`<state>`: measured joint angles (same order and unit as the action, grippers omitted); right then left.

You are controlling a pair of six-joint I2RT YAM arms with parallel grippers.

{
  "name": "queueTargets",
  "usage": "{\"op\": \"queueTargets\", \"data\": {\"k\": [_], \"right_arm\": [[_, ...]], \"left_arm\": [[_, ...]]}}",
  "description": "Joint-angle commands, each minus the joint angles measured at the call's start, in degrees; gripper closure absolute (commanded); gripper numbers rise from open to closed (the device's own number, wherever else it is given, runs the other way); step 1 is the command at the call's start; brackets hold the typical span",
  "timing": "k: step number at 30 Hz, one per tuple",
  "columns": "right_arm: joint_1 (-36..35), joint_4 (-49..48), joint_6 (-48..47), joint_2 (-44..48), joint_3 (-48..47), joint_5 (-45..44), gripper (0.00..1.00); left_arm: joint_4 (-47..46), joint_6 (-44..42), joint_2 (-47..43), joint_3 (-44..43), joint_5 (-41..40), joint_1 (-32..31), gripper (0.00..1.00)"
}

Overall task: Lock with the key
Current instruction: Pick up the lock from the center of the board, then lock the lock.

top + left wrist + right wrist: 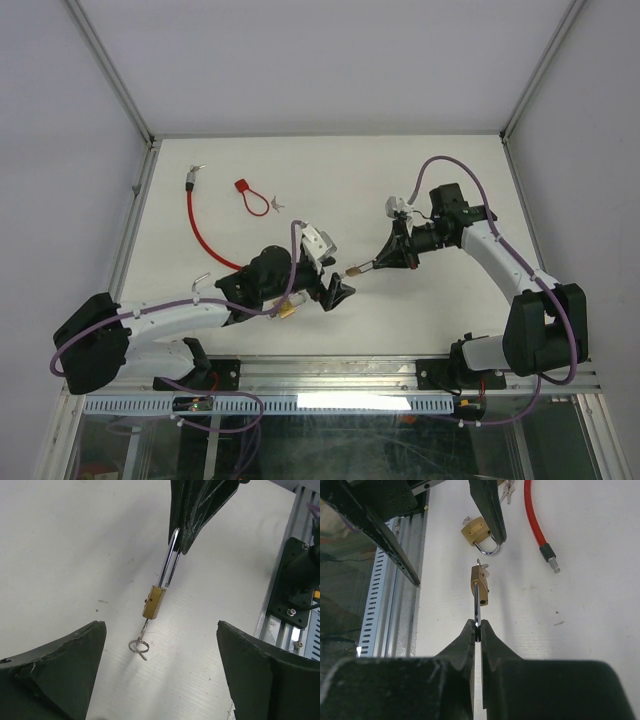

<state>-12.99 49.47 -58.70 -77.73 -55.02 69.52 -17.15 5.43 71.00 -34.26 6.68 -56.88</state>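
White tabletop [440,200] fills every view, and your right gripper [477,630] has its jaws pinched together on the shackle of the brass padlock [154,601], near the table's middle. The key [145,628] sits in its keyway, ring end pointing to 7 o'clock in the left wrist view. Your left gripper [161,630] stands with jaws wide apart, touching nothing. From the right wrist, a second padlock [479,530] lies at 12 o'clock of the held one, with the red cable [532,515] at 1 o'clock.
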Motion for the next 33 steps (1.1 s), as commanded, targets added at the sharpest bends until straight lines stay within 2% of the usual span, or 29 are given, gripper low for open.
{"op": "queueTargets", "data": {"k": [1, 7, 12, 14, 18, 23, 27, 33], "right_arm": [[-0.03, -4.12, 8.23, 1.32, -2.76, 1.23, 1.00], [-0.06, -3.76, 8.29, 1.68, -3.03, 2.02, 1.00], [-0.01, -3.70, 8.25, 1.97, -3.02, 2.80, 1.00], [0.00, -3.80, 8.28, 2.12, -3.12, 3.14, 1.00], [0.16, -4.02, 8.36, 2.34, -3.00, 4.18, 1.00], [0.29, -3.70, 7.42, 2.07, -2.81, 4.78, 1.00], [0.34, -2.86, 6.41, 2.06, -2.82, 5.07, 1.00], [0.41, -2.02, 5.28, 2.04, -2.84, 5.01, 1.00]], "left_arm": [[-9.39, 0.25, -6.60, 4.79, -2.64, 1.01, 0.03], [-27.03, 2.62, -10.17, 14.42, 4.63, 3.16, 0.01], [-44.78, 7.85, -5.20, 18.60, 12.16, 5.29, 0.01], [-48.67, 9.85, -3.78, 18.85, 15.23, 6.10, 0.01], [-48.65, 11.98, -1.83, 16.83, 18.54, 7.18, 0.01], [-46.44, 11.35, 1.39, 14.83, 18.44, 7.29, 0.02], [-41.71, 7.55, 3.08, 12.50, 18.40, 7.28, 0.15], [-35.95, 3.41, 5.06, 8.96, 17.22, 7.44, 0.26]]}}
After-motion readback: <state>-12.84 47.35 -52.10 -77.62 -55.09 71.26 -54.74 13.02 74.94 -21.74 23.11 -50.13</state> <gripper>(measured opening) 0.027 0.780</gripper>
